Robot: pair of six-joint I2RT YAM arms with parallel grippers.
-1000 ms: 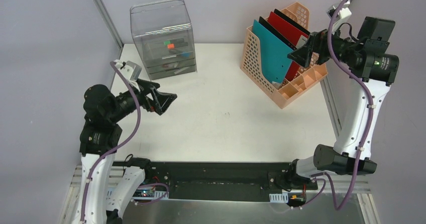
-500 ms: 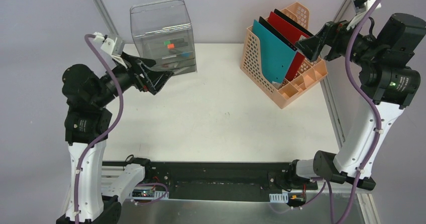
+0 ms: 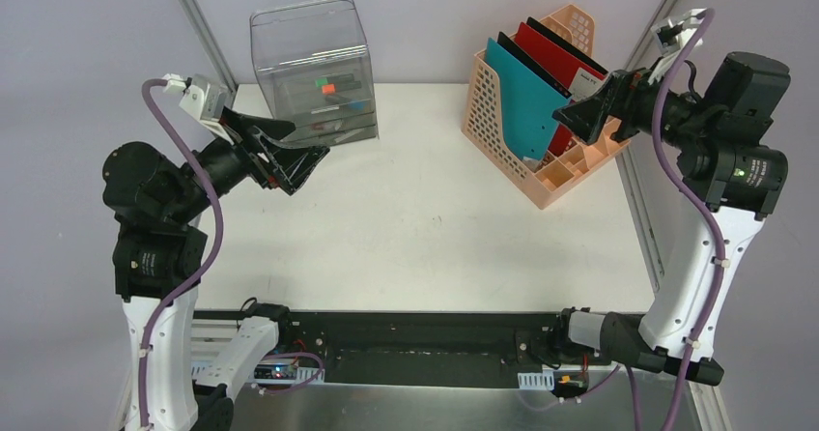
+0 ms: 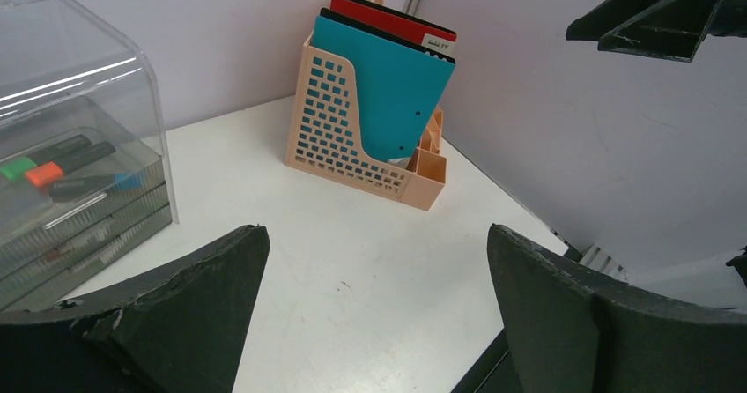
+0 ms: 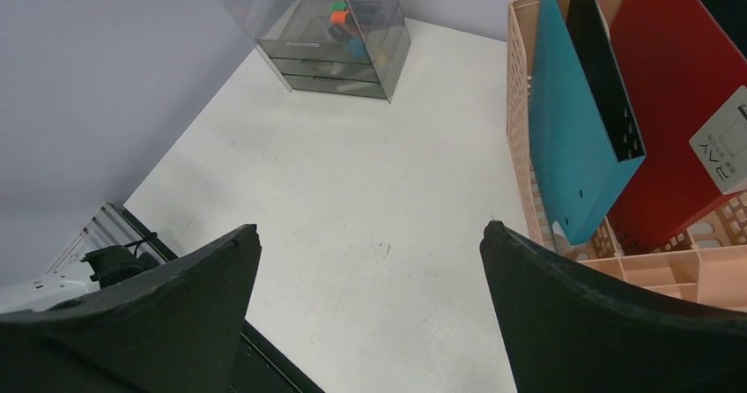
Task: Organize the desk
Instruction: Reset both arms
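I'm lifting both arms higher over the desk [image 3: 435, 223] (white top, frame centre): left gripper [image 3: 304, 151] now by the drawer unit [image 3: 314, 73] upper left, right gripper [image 3: 579, 110] at the file rack [image 3: 502, 127] upper right, both spread and empty, so probably wrapping up.

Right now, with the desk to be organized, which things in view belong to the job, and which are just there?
Belong to the job:
desk
clear drawer unit holding markers
peach file holder with teal folder and red folder
left gripper and right gripper, both open and empty

Just there:
grey walls
black rail
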